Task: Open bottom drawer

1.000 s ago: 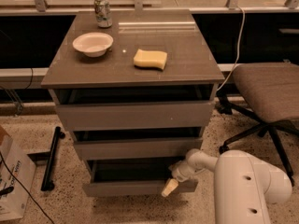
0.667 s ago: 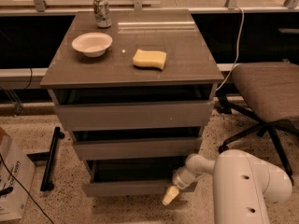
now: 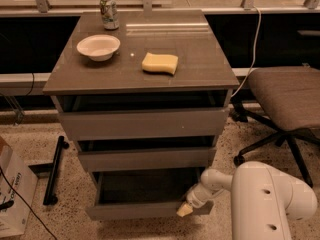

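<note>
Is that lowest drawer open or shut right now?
Open: the bottom drawer is pulled forward, its dark inside exposed from above. The gripper sits at its front panel's right end.

The bottom drawer (image 3: 130, 211) has slid farther out of the cabinet (image 3: 200, 59) than a second ago, so its grey front sits lower in the view and more of the dark box behind it shows. The gripper (image 3: 184, 210) has come down with it, at the right end of that front, and the forearm (image 3: 216, 180) behind it has dropped lower too
</note>
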You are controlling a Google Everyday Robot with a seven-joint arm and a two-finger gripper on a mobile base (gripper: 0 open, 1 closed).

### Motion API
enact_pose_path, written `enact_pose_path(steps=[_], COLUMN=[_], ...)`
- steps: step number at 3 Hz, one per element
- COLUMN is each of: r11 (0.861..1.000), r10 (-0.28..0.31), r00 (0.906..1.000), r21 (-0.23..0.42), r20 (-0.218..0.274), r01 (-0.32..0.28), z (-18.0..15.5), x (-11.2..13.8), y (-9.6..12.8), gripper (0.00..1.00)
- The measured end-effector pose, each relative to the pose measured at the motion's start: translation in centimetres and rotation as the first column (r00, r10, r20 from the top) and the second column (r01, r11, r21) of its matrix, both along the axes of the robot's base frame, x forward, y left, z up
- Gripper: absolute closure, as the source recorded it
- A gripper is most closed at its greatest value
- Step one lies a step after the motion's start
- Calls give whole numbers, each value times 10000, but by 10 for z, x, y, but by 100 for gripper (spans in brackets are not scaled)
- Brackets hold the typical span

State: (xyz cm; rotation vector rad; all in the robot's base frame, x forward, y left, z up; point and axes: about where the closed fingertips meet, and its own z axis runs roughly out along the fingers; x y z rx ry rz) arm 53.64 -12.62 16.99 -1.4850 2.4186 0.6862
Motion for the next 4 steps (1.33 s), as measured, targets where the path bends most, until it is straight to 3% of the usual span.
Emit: enact_pose_path(steps=[1, 2, 3, 4], r11=[9998, 9998, 9965, 9909], r10=[-216, -218, -830, -1346], r00=[9940, 9940, 9753, 9504], r21=[-24, -24, -119, -354], r20=[-1073, -1074, -2046, -2804], r01=[215, 216, 823, 1299], z=[0, 0, -4, -8], x=[-60, -60, -108, -140], y=[-4, -4, -3, -5], gripper=[37, 14, 0, 0])
